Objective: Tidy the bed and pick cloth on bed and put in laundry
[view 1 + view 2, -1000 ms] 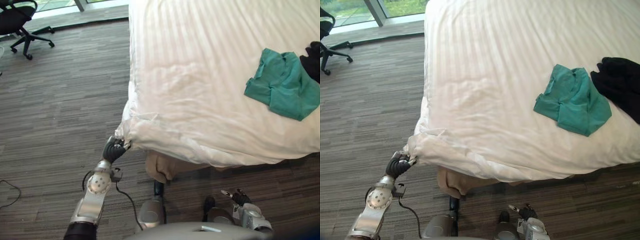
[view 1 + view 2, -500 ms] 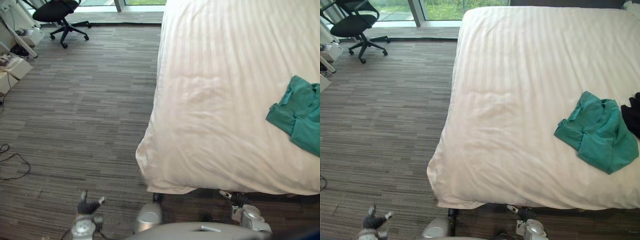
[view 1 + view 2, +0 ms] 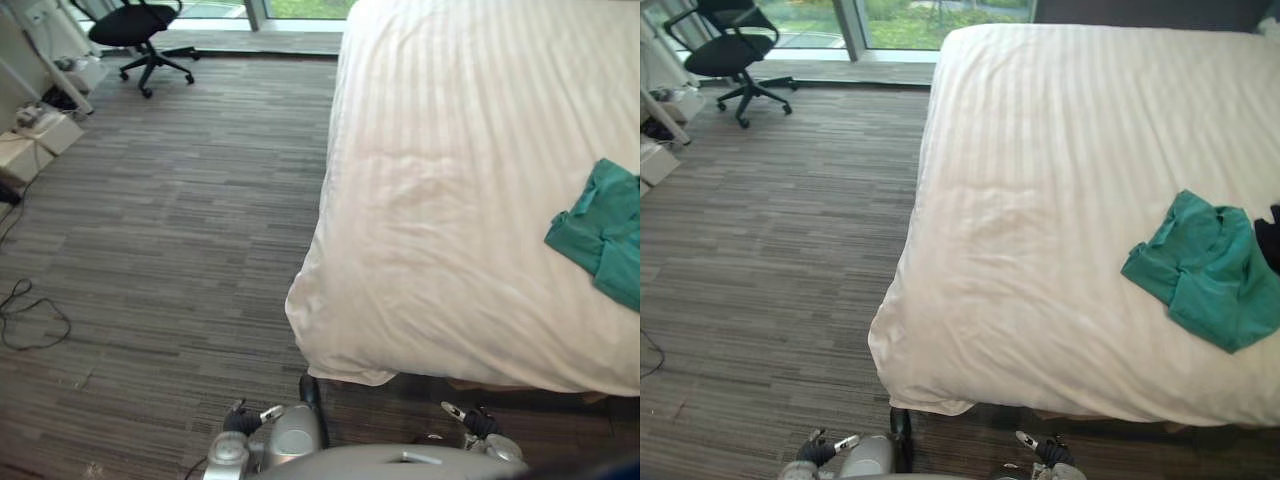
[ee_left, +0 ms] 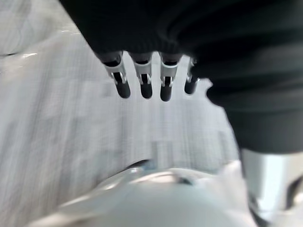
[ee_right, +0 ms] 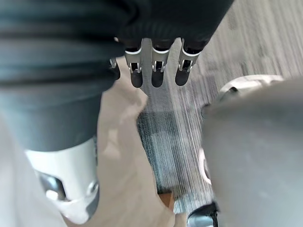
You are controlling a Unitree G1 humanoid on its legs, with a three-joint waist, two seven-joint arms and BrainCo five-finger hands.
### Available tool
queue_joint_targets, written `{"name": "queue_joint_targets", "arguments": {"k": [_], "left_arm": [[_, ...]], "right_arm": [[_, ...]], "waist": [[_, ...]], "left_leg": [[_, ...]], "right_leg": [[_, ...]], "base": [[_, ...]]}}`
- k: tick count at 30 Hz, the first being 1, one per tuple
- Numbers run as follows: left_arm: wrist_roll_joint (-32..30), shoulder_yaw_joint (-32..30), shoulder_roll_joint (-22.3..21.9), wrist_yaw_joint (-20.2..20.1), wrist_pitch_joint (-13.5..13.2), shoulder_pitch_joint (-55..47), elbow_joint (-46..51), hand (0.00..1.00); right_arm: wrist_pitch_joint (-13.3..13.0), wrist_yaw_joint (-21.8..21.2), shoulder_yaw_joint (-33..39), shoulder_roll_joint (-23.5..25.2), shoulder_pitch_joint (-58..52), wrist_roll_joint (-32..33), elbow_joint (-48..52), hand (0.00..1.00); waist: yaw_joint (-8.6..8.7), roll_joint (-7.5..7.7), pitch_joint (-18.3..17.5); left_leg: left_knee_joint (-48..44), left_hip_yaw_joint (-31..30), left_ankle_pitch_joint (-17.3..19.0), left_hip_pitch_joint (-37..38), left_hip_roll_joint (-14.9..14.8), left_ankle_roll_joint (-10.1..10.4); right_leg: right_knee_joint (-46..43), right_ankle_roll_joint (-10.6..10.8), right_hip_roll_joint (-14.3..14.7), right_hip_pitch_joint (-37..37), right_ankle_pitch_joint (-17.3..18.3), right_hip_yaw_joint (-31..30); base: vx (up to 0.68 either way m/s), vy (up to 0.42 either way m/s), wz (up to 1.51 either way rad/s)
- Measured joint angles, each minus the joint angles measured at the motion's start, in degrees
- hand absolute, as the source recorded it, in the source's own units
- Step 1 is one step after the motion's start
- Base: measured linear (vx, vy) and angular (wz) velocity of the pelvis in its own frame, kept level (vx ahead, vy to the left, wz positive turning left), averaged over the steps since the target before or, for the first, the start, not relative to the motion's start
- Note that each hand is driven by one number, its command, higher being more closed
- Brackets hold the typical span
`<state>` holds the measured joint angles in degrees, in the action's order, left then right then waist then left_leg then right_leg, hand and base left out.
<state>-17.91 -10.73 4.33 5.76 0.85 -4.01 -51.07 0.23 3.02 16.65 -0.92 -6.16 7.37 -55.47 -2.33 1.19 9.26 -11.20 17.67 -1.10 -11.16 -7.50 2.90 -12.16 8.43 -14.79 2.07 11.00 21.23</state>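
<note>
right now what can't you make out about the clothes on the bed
Left eye view: the picture edge cuts off the right part of the teal cloth.
Right eye view: the edge cuts off nearly all of the dark cloth; garment unclear.
Both eye views: white duvet hides what lies under it.

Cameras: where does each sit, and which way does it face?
Left eye view: head, looking down at the bed corner and floor; left hand and right hand at bottom edge.
Right eye view: head, same aim, same hands.
Left wrist view: left wrist, along open fingers to floor.
Right wrist view: right wrist, along open fingers to floor.
Shared: both eye views show the teal cloth and office chair.
</note>
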Motion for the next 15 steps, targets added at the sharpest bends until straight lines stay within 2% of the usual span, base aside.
{"name": "queue_joint_targets", "arguments": {"k": [1, 2, 3, 4, 5, 7, 11, 12, 15], "left_arm": [[1.08, 3.39, 0.29, 0.77, -0.31, 1.72, 2.13, 0.0], [1.08, 4.87, 0.87, 0.9, -0.62, 2.5, 3.0, 0.0], [1.1, 6.75, 0.97, 0.94, -1.37, 4.06, 3.23, 0.0], [1.1, 8.38, 0.1, 0.93, -1.2, 4.37, 3.0, 0.0], [1.1, 9.28, 0.03, 0.91, -1.28, 4.37, 3.07, 0.0], [1.33, 12.9, 0.37, 0.85, -1.57, 5.11, 4.79, 0.0], [2.78, 12.97, 1.15, 0.86, -1.51, 5.06, 5.13, 0.0], [2.79, 12.92, 2.0, 0.89, -1.51, 5.57, 4.92, 0.0], [1.72, 12.81, 4.87, 2.11, -1.35, 7.0, 1.62, 0.0]], "right_arm": [[0.0, -0.03, 1.04, 0.53, 0.47, 0.56, -0.2, 0.0], [0.02, -0.01, 1.38, 0.62, 0.71, 1.0, -0.73, 0.0], [-0.07, 0.04, 3.23, 0.92, 1.38, 2.2, -1.29, 0.0], [0.05, 0.4, 5.07, 0.41, 1.85, 3.51, -2.08, 0.0], [0.05, 0.67, 6.07, 0.39, 1.68, 4.32, -2.48, 0.0], [0.55, 1.37, 9.08, 0.46, 1.06, 7.11, -3.11, 0.0], [0.93, 3.29, 11.7, -0.37, 1.99, 9.88, -4.19, 0.0], [1.04, 4.0, 12.28, -0.38, 3.04, 10.59, -4.16, 0.0], [1.23, 6.19, 12.74, -1.79, 7.93, 11.8, -3.57, 0.0]], "waist": [[0.8, 0.0, -0.09], [1.7, 0.3, -0.27], [2.07, 0.68, 0.25], [2.87, 0.37, 0.29], [3.81, 0.48, 0.16], [6.42, 0.86, 0.44], [6.25, 1.27, 1.21], [6.04, 1.91, 1.89], [5.71, 3.04, 4.25]], "left_leg": [[2.57, -1.51, -0.91, 0.07, 0.42, 0.9], [4.36, -2.34, -1.39, 0.24, 0.91, 0.95], [3.04, -2.79, 0.47, -0.08, 0.74, 0.36], [3.11, -2.36, 0.75, 0.74, 0.86, 0.5], [5.4, -2.22, -0.27, 2.23, 1.65, 0.48], [17.46, -1.65, -6.55, 7.04, 4.45, -0.1], [17.49, -0.76, -6.89, 6.42, 4.83, -0.44], [17.48, -0.76, -6.93, 6.35, 4.84, -0.52], [17.05, -0.03, -6.6, 5.29, 4.18, -0.67]], "right_leg": [[0.8, -0.79, 0.38, -0.94, -1.24, -0.06], [1.6, -0.84, -0.11, -1.31, -2.01, -0.01], [2.07, -0.23, -0.47, -1.76, -2.32, -0.24], [2.1, 0.63, -0.24, -1.39, -2.99, -2.13], [2.25, 0.81, -0.46, -1.51, -3.25, -2.59], [3.58, 0.89, -1.0, -1.8, -3.64, -2.93], [4.6, 1.31, -1.25, -2.73, -3.93, -3.85], [4.63, 1.11, -1.21, -2.7, -4.06, -3.86], [6.27, -1.16, 0.02, -3.1, -5.52, -4.52]], "base": [[-0.02, 0.065, 0.02], [-0.03, 0.08, -0.14], [-0.02, 0.077, -0.51], [-0.01, 0.077, -0.58], [-0.02, 0.057, -0.39], [-0.05, 0.098, -0.05], [-0.06, 0.065, -0.14], [-0.04, 0.036, 0.04], [-0.05, 0.042, -0.06]]}}
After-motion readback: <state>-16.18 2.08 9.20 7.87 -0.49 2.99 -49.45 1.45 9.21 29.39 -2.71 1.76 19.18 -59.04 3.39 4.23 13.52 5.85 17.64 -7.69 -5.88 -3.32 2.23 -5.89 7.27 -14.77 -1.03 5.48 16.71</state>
